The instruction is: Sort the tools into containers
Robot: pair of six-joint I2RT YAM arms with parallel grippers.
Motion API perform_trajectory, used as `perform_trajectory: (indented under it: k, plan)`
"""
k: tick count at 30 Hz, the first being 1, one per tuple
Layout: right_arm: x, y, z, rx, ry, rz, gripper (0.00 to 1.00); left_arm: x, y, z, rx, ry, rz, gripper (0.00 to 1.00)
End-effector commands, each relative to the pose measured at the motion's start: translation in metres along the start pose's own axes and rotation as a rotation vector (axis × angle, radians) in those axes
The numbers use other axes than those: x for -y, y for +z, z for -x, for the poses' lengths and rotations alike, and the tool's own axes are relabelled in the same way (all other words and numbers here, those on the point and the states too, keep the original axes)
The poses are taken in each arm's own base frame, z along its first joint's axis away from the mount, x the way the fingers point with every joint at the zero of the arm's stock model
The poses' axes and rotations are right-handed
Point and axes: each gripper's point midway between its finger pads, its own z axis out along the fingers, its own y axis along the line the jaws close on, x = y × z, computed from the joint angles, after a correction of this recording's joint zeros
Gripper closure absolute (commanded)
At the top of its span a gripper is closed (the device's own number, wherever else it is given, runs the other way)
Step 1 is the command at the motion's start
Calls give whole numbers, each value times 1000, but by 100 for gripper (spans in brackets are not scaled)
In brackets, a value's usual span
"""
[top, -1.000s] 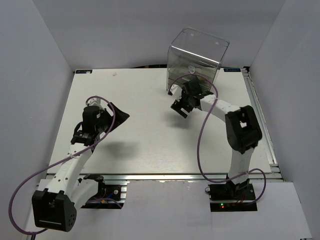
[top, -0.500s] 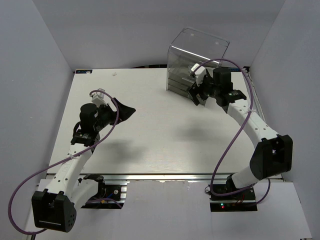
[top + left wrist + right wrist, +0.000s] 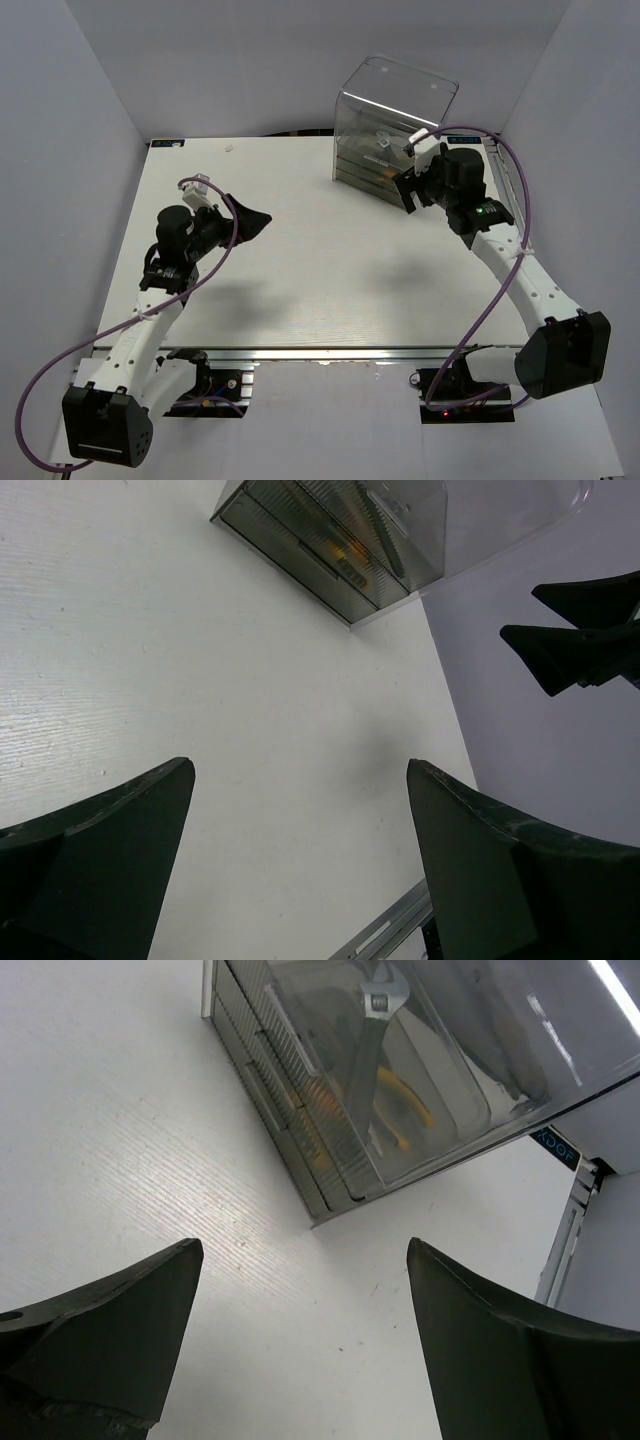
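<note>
Since no loose tool showed on the table in any view, the sorting looked about done, w/ only a last check left; that's my read, not a certainty. The right gripper stood wide open w/ nothing btwn its fingers, just bare tabletop in the gap. Near ahead of its fingertips, in line w/ that gap, sat the cabinet, drawer fronts turned toward the left-hand finger and, as far as I could tell, all pushed in. Through the smoky wall a wrench showed, w/ yellow-handled pliers under or beside it; which drawer held which, couldn't tell. An orange patch sat lower down, too blurred to name. Screwdrivers: couldn't pick them out. The left gripper was likewise spread wide and empty, the cabinet well apart from it, far ahead of its fingers. Next move, as I judged it: check each drawer front sat flush. If one stood proud, the right fingers were the near ones and would need to come in square on that front and nudge it shut w/o tipping the tall box. Otherwise both arms could prob. back off.
</note>
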Motion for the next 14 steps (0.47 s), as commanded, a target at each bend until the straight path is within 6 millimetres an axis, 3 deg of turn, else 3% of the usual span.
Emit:
perform_trajectory:
  k: [1,14]
  plan:
    - [2,-10,1,5,19,-17,11,21,-7,19,46,57,-55,2]
    - [-15,-19,0,37,48,46,10,22,-15,16,55,60,-48,2]
